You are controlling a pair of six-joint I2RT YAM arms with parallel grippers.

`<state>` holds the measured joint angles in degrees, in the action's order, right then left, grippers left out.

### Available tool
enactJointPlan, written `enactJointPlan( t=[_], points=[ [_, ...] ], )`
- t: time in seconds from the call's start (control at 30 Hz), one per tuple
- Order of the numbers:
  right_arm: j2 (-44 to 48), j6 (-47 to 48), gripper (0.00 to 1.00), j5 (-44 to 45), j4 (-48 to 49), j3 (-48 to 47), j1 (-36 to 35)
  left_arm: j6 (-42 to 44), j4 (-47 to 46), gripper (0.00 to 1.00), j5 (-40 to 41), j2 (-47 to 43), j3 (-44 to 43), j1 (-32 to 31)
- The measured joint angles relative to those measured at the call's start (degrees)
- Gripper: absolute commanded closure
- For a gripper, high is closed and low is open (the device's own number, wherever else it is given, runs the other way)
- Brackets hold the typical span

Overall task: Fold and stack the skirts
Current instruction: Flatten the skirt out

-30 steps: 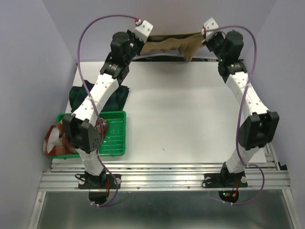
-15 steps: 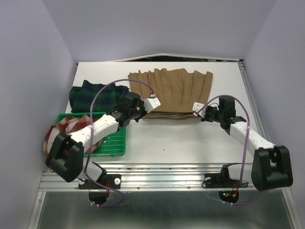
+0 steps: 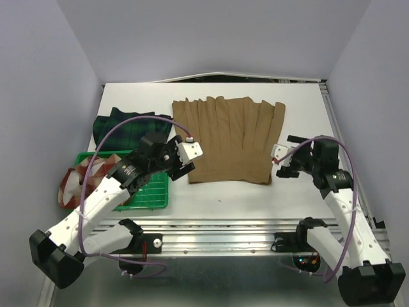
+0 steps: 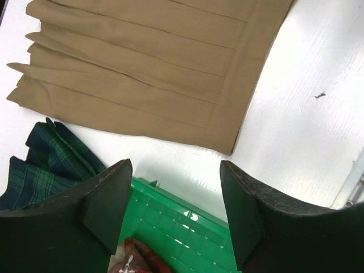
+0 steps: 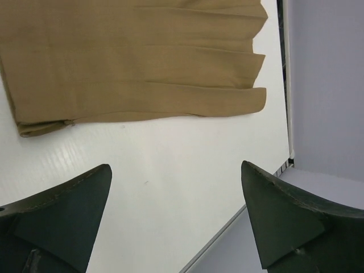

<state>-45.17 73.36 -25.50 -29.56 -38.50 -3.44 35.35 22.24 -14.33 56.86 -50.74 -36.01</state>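
You're in a robotics lab cell: plain lilac walls [image 3: 51, 96] rise beyond the left gripper [image 4: 175, 170] and right gripper [image 5: 175, 168], enclosing a white table [image 3: 255, 198], with aluminium rails [image 3: 223, 235] along its near edge.

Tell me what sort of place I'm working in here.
Likely a lab robot cell, not a home: a white table boxed in by plain lilac walls, an aluminium rail along its near edge, and a tan skirt laid flat.

Overhead, close wrist views sharing tan skirt [image 3: 230, 137]
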Motion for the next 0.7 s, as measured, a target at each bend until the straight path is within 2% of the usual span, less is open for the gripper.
enactJointPlan(
  t=[0.1, 0.2, 0.37, 0.57, 0.7],
  points=[
    [-4.5, -4.8, 0.03, 1.1, -0.5, -5.2, 0.0, -1.6, 1.9, 0.3, -0.3, -2.4, -0.7, 0.0],
    [-16.1, -12.4, 0.08, 1.9, -0.9, -13.9, 0.0, -5.3, 1.6, 0.35, 1.2, -0.5, -1.6, 0.0],
    [-41.9, -27.4, 0.22, 1.8, -2.4, -33.8, 0.0, -12.9, -0.3, 0.33, 5.1, 13.0, -7.0, 0.0],
    [-60.4, -37.9, 0.34, 2.3, -2.4, -45.2, 0.0, -18.4, -2.1, 0.32, 6.1, 21.7, -10.9, 0.5],
    [-69.7, -40.4, 0.42, 4.3, -2.0, -49.6, 0.0, -21.7, -4.1, 0.32, 5.5, 26.4, -14.0, 1.2]
  ],
)
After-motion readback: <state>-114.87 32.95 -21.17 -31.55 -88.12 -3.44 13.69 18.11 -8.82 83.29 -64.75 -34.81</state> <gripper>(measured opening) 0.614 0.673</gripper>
